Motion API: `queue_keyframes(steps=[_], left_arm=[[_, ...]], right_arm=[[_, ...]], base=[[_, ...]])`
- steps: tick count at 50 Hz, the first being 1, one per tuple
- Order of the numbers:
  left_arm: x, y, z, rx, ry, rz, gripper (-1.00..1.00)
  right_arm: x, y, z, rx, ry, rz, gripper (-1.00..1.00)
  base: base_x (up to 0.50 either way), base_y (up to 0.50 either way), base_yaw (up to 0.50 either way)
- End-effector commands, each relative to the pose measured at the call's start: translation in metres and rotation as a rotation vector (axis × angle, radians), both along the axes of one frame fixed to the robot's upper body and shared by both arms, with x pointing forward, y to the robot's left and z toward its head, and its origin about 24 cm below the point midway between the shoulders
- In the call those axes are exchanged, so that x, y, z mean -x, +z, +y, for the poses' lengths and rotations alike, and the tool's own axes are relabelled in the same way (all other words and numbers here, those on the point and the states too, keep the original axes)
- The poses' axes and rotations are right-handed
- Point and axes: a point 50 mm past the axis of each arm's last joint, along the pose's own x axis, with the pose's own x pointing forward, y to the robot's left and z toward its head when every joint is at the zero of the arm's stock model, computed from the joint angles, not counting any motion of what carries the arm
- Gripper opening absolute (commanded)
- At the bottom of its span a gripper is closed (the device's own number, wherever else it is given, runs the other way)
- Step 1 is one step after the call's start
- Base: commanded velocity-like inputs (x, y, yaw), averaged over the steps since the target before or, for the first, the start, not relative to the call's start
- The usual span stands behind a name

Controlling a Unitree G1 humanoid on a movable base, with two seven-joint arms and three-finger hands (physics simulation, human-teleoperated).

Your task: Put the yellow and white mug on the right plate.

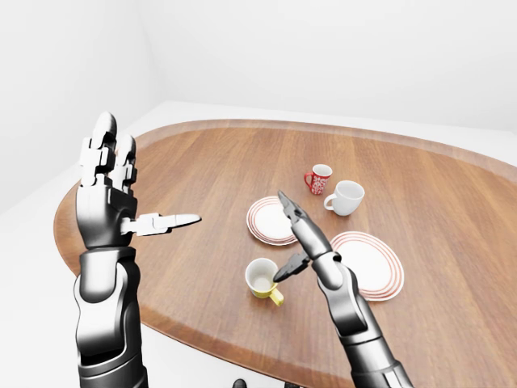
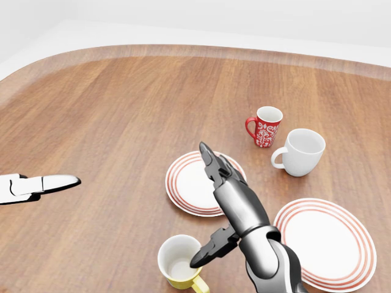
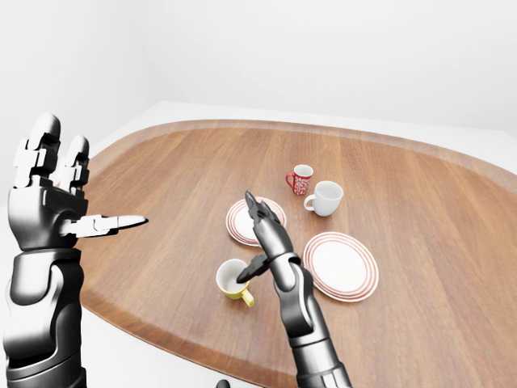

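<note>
The yellow and white mug (image 2: pixel 177 263) stands upright on the wooden table (image 2: pixel 110 116), near the bottom of the head view, handle toward the bottom right. My right hand (image 2: pixel 211 207) is open just right of it, fingers stretched up over the left plate (image 2: pixel 186 183), thumb tip reaching to the mug's rim. The right plate (image 2: pixel 333 241), white with red rings, lies to the right of my forearm. My left hand (image 1: pixel 121 194) is open and raised at the left, holding nothing.
A red patterned mug (image 2: pixel 266 126) and a white mug (image 2: pixel 302 151) stand above the plates in the head view. The table's curved edge (image 1: pixel 161 319) runs along the bottom left of the left-eye view.
</note>
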Motion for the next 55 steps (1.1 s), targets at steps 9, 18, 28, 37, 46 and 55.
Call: queue_keyframes(steps=[9,18,28,37,46,55], left_arm=[[0.001,0.000,0.000,-0.005,-0.002,0.000,0.89],[0.001,0.000,-0.001,-0.010,-0.006,0.000,0.88],[0.002,0.002,-0.001,-0.011,-0.008,-0.011,0.88],[0.005,0.003,-0.004,-0.017,-0.016,-0.018,0.88],[0.005,0.005,-0.004,-0.019,-0.016,-0.025,0.89],[0.005,0.004,-0.005,-0.021,-0.018,-0.024,0.88]], right_arm=[[0.008,-0.016,0.009,0.024,0.001,0.039,1.00],[0.004,-0.032,0.010,0.045,-0.033,0.080,1.00],[0.005,-0.043,0.013,0.060,-0.040,0.113,1.00],[0.000,-0.054,0.012,0.071,-0.062,0.149,1.00],[0.000,-0.062,0.015,0.082,-0.066,0.175,1.00],[0.001,-0.069,0.020,0.091,-0.065,0.199,1.00]], base=[[0.00,0.00,0.00],[0.00,0.00,0.00],[0.00,0.00,0.00],[0.00,0.00,0.00],[0.00,0.00,0.00],[0.00,0.00,0.00]])
